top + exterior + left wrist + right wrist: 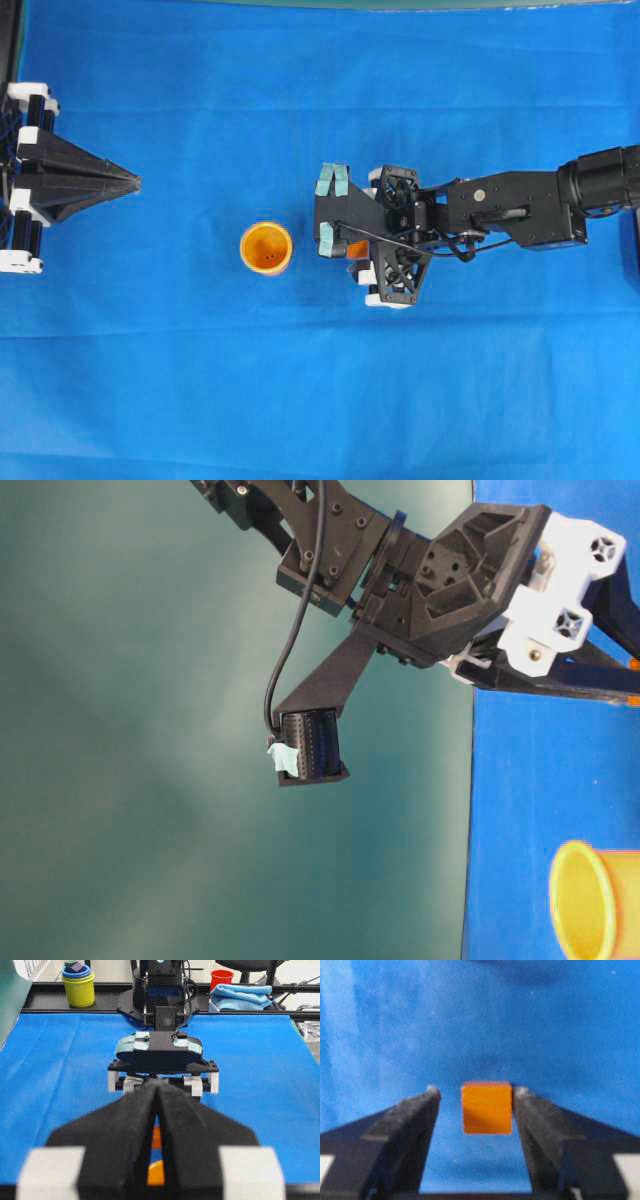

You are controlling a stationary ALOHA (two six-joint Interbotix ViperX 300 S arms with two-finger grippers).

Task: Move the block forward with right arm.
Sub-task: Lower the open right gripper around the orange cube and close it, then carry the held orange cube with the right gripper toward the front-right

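Note:
The block (487, 1108), a small orange cube, sits on the blue cloth between the fingers of my right gripper (477, 1094), which is open. The right finger (535, 1125) is at the block's side and the left finger (415, 1125) stands off it with a gap. From overhead the right gripper (329, 210) hangs over the block (357, 249), which shows only as an orange sliver under the gripper body. My left gripper (135, 182) rests at the far left, shut to a point with nothing in it. In the left wrist view the block (156, 1137) shows through the slit behind the left gripper (157, 1082).
A round orange cup (266, 247) stands upright on the cloth just left of the right gripper's teal-taped tips. Beyond the table's far edge are stacked cups (78, 982), a red cup (221, 979) and a folded blue towel (240, 996).

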